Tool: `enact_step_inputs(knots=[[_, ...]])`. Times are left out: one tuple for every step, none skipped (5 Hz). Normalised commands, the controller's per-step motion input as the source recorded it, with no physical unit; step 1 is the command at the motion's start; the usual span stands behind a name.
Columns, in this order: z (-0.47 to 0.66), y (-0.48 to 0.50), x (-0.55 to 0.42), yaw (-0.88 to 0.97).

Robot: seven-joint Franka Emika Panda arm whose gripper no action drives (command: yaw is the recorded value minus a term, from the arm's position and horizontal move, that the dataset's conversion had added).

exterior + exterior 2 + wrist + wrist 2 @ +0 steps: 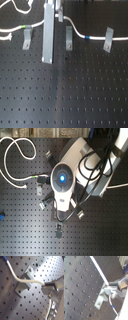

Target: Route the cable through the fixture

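Observation:
The white cable (75, 29) runs along the back of the black perforated board. Its green band (25, 26) lies by the left fixture (26, 37), and its blue band (87, 37) lies between the middle fixture (69, 36) and the right fixture (107, 40). My gripper (60, 16) is just above and behind the middle fixture, shut on the cable. In the first wrist view the cable (23, 279) comes down from the top to my gripper, beside a grey fixture (22, 286). It also shows in the second wrist view (99, 271), reaching my gripper (109, 285).
A grey upright bar (47, 35) hangs from the arm in front of the board. In the second exterior view the arm (62, 180) hides most of the fixtures, and a loose cable loop (15, 153) lies at the second exterior view's left.

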Motion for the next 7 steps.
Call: enact_step_inputs(knots=[[0.01,-0.030,-0.005,0.53],[0.02,-0.117,-0.026,0.69],[0.09,-0.200,-0.067,0.83],[0.11,-0.143,-0.063,0.90],[0.08,-0.088,-0.049,0.91],[-0.04,-0.001,0.001,0.03],[-0.56,-0.056,-0.053,0.23]])
